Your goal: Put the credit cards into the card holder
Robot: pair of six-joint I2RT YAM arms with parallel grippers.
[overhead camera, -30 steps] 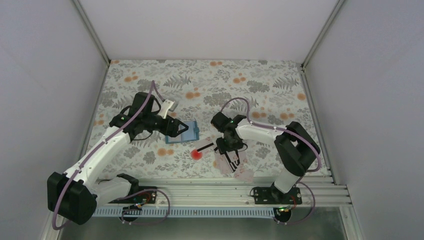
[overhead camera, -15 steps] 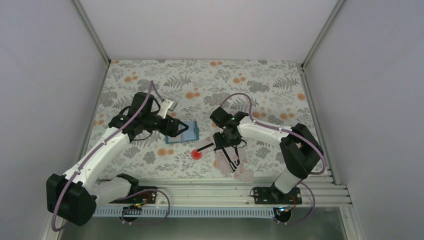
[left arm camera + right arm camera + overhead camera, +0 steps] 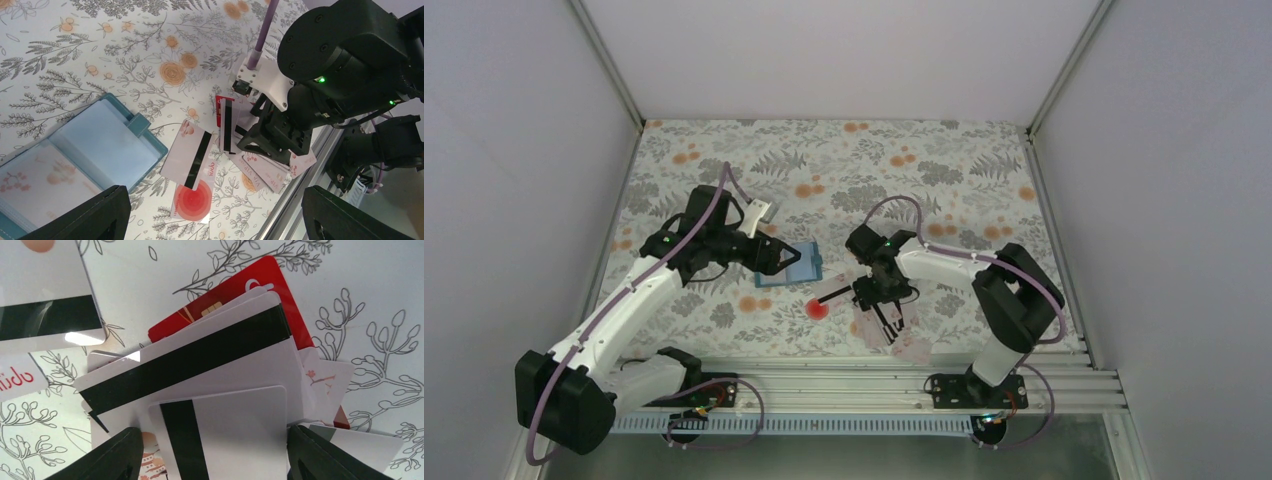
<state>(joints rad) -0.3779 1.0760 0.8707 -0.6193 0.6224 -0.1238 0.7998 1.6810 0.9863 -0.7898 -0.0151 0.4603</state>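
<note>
The blue card holder [image 3: 95, 145] lies open on the floral cloth, and shows as a blue patch [image 3: 796, 264] from above. My left gripper [image 3: 215, 200] hovers open above it, nothing between the fingers. A pale credit card with a black stripe [image 3: 192, 157] lies beside it, half over a card printed with a round red spot [image 3: 195, 200]. Several more credit cards, one red [image 3: 225, 300], lie in a loose pile [image 3: 894, 335]. My right gripper [image 3: 214, 440] is low over that pile, open, its fingers [image 3: 107, 460] close beside the long edges of the top striped card [image 3: 235, 430].
The metal rail [image 3: 874, 385] that carries both arm bases runs along the near edge, just in front of the card pile. White walls [image 3: 544, 200] close in the table on the left, back and right.
The right gripper's jaws have widened over the pile, and its wrist has shifted slightly. The left arm and the card holder have not moved.
</note>
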